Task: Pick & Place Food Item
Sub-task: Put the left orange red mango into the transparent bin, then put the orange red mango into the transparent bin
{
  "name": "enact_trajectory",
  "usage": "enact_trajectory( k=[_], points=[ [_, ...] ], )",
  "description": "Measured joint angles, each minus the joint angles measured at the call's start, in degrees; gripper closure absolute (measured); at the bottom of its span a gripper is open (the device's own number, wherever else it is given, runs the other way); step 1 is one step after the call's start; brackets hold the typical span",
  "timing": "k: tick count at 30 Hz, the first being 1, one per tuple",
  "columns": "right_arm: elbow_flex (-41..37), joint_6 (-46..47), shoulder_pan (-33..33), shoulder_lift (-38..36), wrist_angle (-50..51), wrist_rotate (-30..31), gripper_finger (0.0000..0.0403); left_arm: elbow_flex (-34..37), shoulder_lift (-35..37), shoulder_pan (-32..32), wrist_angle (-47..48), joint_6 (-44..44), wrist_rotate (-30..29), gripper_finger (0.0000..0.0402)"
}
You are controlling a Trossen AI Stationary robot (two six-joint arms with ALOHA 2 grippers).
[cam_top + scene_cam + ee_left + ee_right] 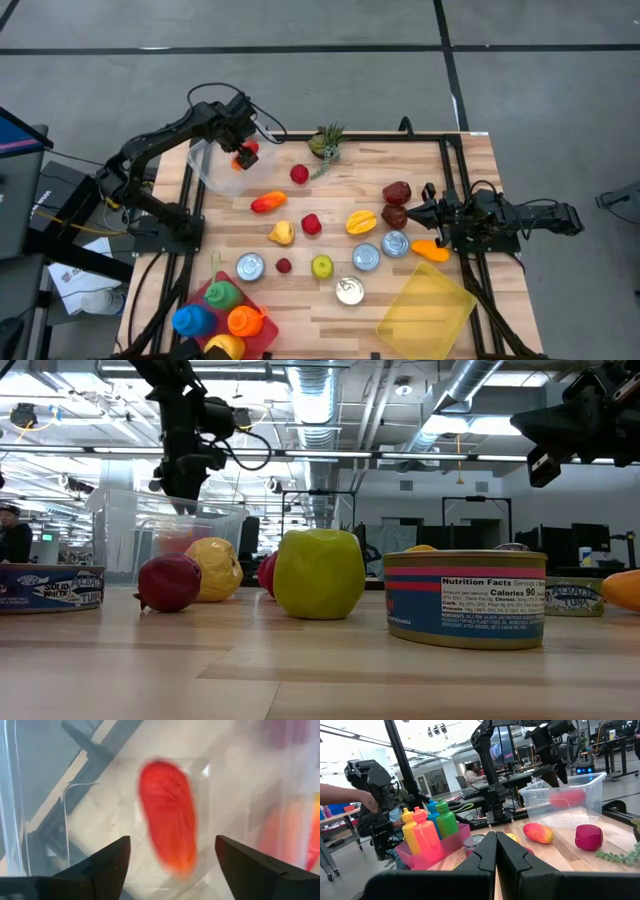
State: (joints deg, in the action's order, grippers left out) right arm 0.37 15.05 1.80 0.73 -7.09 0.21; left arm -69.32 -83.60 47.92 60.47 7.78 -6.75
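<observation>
A red-orange food item [167, 820] is inside the clear plastic bin [208, 168] at the table's far left. It looks blurred, and I cannot tell whether it lies on the bin's floor. My left gripper [172, 865] hangs over the bin, pointing down and open, with a finger on either side of the item and well clear of it. The same item shows through the bin wall [567, 798]. My right gripper [495, 855] waits at the table's right side, level and shut on nothing.
Fruits and vegetables [312, 224] and several cans [366, 256] are scattered across the table's middle. A pink tray of coloured bottles [225, 315] stands near left and a flat yellow mat [425, 310] near right. A small plant [326, 142] sits at the far edge.
</observation>
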Motion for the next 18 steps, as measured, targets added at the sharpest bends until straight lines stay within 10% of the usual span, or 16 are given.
enact_trajectory(
  k=[10, 18],
  points=[
    [0.00, 0.00, -0.01, -0.01, 0.00, 0.00, 0.0403, -1.37, 9.67, -1.73, 1.63, -0.68, 7.00, 0.0068],
    [0.00, 0.00, 0.00, 0.00, 0.00, 0.00, 0.0403, -4.80, 16.42, -16.93, 1.53, -6.68, 9.35, 0.0075]
  ],
)
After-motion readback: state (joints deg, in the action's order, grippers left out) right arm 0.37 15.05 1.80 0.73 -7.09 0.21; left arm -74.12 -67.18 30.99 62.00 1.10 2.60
